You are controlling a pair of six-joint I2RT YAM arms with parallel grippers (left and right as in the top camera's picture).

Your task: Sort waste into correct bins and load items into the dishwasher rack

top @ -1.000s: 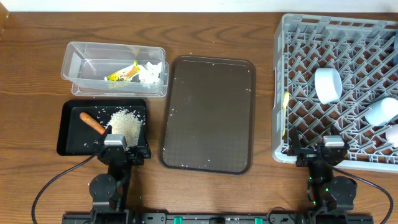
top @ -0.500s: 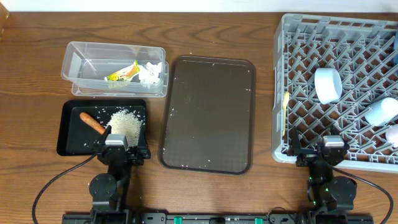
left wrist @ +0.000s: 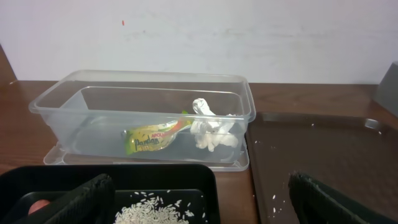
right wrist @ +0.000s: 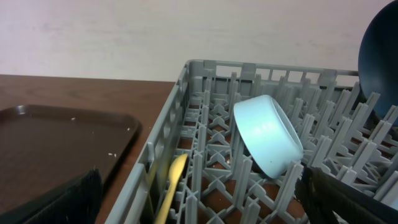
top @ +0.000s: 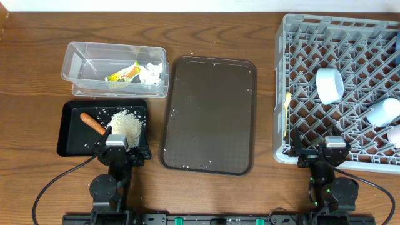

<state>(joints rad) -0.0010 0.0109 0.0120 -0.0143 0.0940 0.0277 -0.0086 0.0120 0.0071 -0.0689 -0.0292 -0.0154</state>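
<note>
The clear tub (top: 81, 62) holds the yellow-green wrapper (top: 123, 74) and white tissue (top: 150, 74); both also show in the left wrist view, wrapper (left wrist: 155, 135) and tissue (left wrist: 214, 130). The black tray (top: 69, 140) carries rice (top: 127, 123) and the orange stick (top: 94, 122). In the dishwasher rack (top: 281, 94) lie the light blue bowl (top: 329, 85), two cups (top: 382, 112), the yellow spoon (top: 287, 115) and, in the right wrist view, the dark blue plate (right wrist: 380, 56). My left gripper (top: 122, 150) is open at the black tray's near edge. My right gripper (top: 333, 152) is open at the rack's front wall.
A large dark brown serving tray (top: 209, 112) lies between the bins and the rack, with a few stray rice grains on it. Bare wooden table surrounds everything. A pale wall stands behind the table in both wrist views.
</note>
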